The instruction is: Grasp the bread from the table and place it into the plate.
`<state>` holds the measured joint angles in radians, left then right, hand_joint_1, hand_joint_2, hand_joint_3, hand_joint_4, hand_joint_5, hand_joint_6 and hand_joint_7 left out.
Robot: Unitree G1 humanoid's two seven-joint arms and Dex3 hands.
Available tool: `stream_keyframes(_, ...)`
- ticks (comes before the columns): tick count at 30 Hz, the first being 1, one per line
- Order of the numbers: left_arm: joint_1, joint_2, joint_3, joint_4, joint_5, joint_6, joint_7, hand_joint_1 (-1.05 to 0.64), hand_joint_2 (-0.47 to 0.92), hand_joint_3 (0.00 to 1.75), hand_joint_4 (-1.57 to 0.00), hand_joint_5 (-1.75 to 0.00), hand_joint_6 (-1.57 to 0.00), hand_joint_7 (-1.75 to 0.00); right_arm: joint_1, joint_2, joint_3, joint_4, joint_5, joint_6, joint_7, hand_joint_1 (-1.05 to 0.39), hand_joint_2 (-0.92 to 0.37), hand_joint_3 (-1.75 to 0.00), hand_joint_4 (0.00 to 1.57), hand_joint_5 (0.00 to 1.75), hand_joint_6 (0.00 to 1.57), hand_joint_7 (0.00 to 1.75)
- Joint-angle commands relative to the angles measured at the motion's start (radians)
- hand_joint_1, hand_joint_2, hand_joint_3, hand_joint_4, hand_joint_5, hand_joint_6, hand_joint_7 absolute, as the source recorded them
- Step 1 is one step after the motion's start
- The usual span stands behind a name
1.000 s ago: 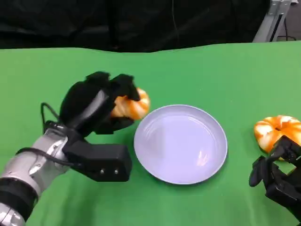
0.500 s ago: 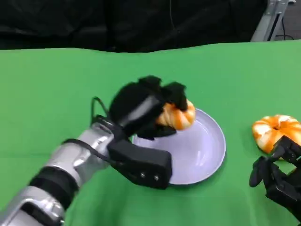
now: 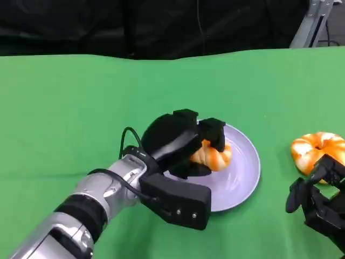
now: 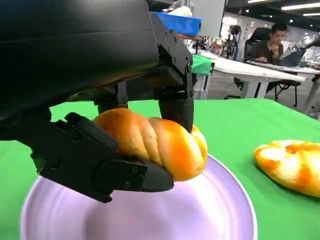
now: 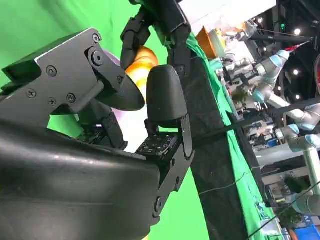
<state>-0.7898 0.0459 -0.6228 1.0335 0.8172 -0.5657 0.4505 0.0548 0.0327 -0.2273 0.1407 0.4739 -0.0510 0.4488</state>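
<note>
My left hand grips a twisted orange-and-white bread over the middle of the lilac plate. In the left wrist view the bread sits between the black fingers, just above the plate. A second bread lies on the green table at the far right; the left wrist view shows this second bread beside the plate. My right hand hangs above the table at the right, close to that second bread, fingers apart and holding nothing.
The green table ends at a black backdrop behind. A metal stand rises at the back right. A person sits at a desk far behind the table.
My left hand carried the bread from the table left of the plate rightward, over the rim, then lowered it to the plate's middle. The right hand stayed still.
</note>
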Motion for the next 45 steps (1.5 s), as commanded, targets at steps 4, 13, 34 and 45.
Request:
stream_keyframes(4, -0.04, 0.016, -0.035, 0.007, 0.034, 0.017, 0.02, -0.27, 0.9, 0.25, -0.63, -1.27, -0.77, -0.8, -0.002, -0.013, -0.01, 0.006, 0.013, -0.009, 0.008, -0.05, -0.49, -1.28, 0.88, 1.75, 0.79, 1.55)
stream_keyframes(13, -0.023, 0.015, -0.048, 0.007, 0.033, 0.054, -0.009, -0.93, 0.92, 0.35, -0.37, -0.01, -0.52, 0.0, 0.004, -0.013, -0.005, -0.004, -0.007, -0.017, -0.006, -0.08, -0.49, -1.26, 0.9, 1.75, 0.8, 1.53)
stream_keyframes(34, 0.074, 0.07, 0.069, -0.082, -0.16, -0.072, -0.142, -0.85, 0.92, 0.58, -0.26, -0.1, -0.39, -0.03, 0.01, -0.01, -0.003, -0.021, 0.007, 0.001, -0.015, -0.06, -0.5, -1.27, 0.88, 1.75, 0.8, 1.54)
stream_keyframes(45, 0.277, 0.065, 0.311, -0.187, -0.663, -0.294, -0.494, -0.08, 0.88, 0.56, -0.82, -0.73, -1.01, -0.14, 0.003, -0.014, -0.008, -0.01, 0.011, -0.001, -0.006, -0.05, -0.49, -1.28, 0.88, 1.75, 0.79, 1.56)
